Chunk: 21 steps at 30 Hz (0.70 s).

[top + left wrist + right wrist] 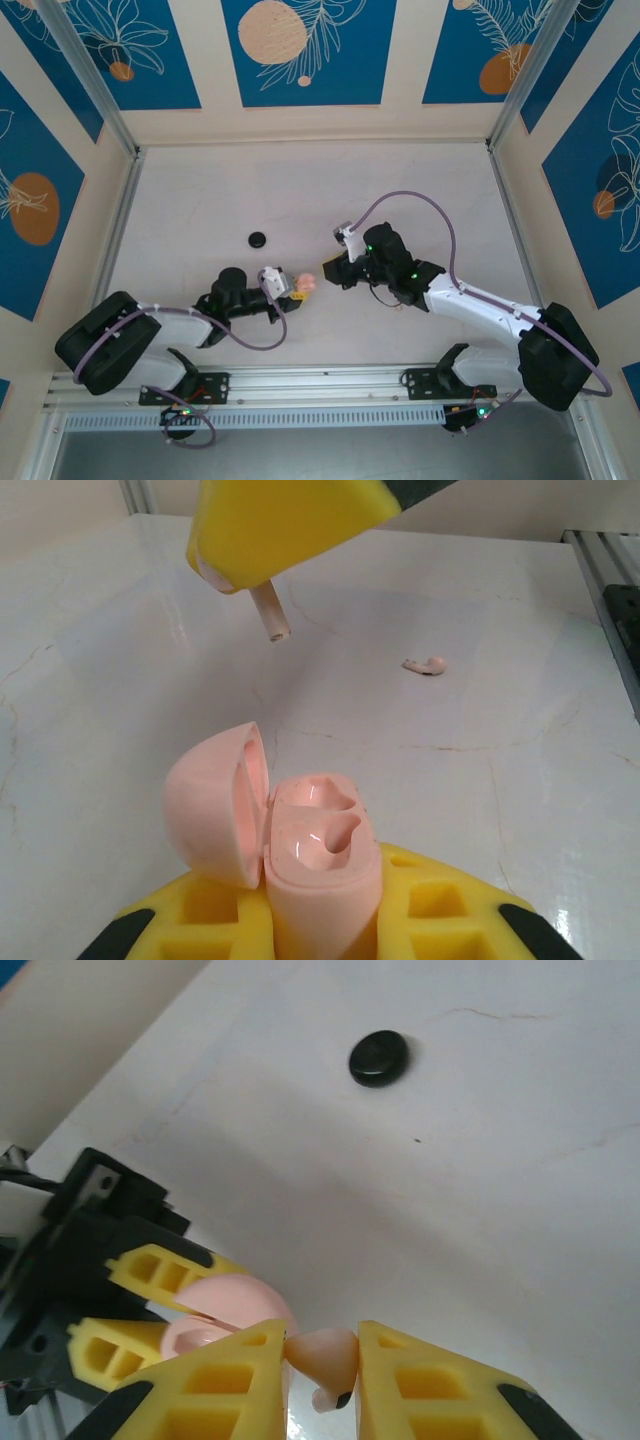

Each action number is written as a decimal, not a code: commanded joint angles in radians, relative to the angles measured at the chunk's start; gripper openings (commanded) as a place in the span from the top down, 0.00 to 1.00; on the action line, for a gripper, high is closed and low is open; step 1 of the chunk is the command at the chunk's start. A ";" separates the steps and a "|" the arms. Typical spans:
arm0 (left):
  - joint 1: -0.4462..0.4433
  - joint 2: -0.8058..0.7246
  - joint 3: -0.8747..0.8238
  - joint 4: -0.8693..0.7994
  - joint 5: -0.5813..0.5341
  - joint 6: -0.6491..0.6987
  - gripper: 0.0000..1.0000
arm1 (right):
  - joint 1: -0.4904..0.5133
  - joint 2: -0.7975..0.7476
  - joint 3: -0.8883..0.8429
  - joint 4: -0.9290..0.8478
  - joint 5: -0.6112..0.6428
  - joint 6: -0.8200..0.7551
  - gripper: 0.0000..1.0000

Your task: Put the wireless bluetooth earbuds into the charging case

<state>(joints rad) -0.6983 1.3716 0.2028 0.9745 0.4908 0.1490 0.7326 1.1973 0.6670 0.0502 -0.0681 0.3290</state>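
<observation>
The left pincer (322, 920) is clamped on the base of a pale pink charging case (318, 865) and holds it upright above the tabletop (400, 190), near its middle. The lid (215, 802) is swung open to one side, showing 2 glossy wells.

The right pincer (322, 1360) faces the case from the right, clamped on 1 pale pink earbud (325, 1352). In the left wrist view the stem pokes out below a yellow finger, just beyond the case and not touching it.

A 2nd pink earbud (425, 665) lies on its side on the tabletop, farther off toward the near-edge rail. A black disc (258, 240) lies left of the tabletop's centre, well apart from both pincers.
</observation>
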 commanded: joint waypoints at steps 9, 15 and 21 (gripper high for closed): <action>-0.005 0.074 0.021 0.170 0.055 -0.052 0.87 | 0.044 -0.031 -0.007 0.062 -0.107 -0.100 0.79; -0.006 0.105 0.021 0.231 0.067 -0.073 0.87 | 0.060 -0.024 -0.008 0.053 -0.093 -0.114 0.79; -0.006 0.139 0.020 0.302 0.079 -0.100 0.87 | 0.067 -0.004 -0.004 0.054 -0.084 -0.122 0.79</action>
<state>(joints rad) -0.6983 1.4929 0.2066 1.1889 0.5316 0.0761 0.7914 1.1873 0.6670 0.0937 -0.1463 0.2340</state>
